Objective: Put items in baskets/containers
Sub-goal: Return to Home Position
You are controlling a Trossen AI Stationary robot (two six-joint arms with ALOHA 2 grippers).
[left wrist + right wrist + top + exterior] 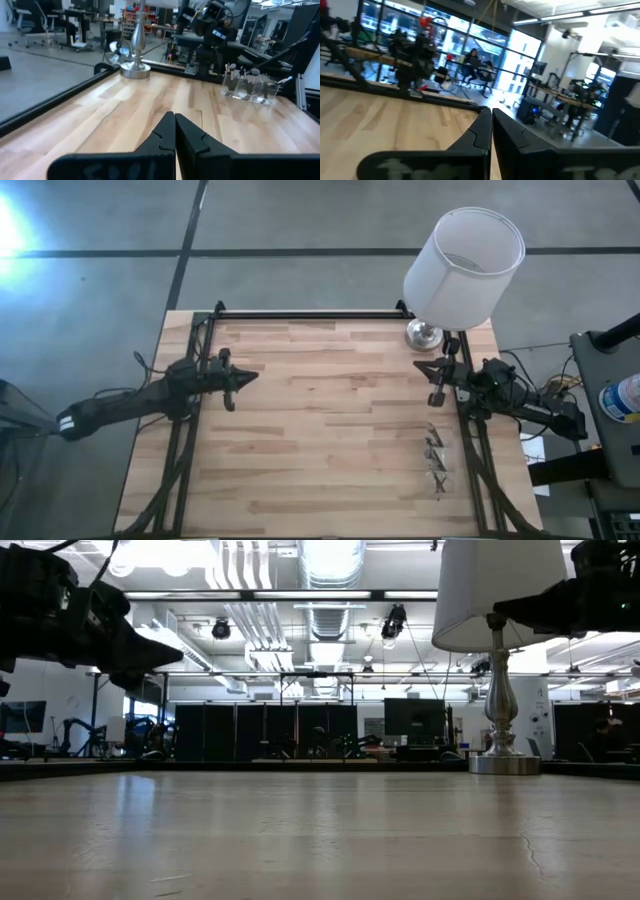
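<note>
Several thin brushes (245, 75) stand bristle tips up in a clear, see-through container (250, 90) near the table's right edge; from above they show as a dark cluster (436, 463). My left gripper (252, 376) hovers shut over the table's left part, pointing level toward the right (174, 116). My right gripper (419, 364) hovers shut over the right part, beyond the container and near the lamp's base, pointing left (491, 111). Neither gripper holds anything.
A lamp with a big white shade (463, 265) stands on a metal base (424, 334) at the far right corner, close to my right gripper. A black frame rail (310, 314) runs along the far edge. Bare wood (330, 430) spreads between the arms.
</note>
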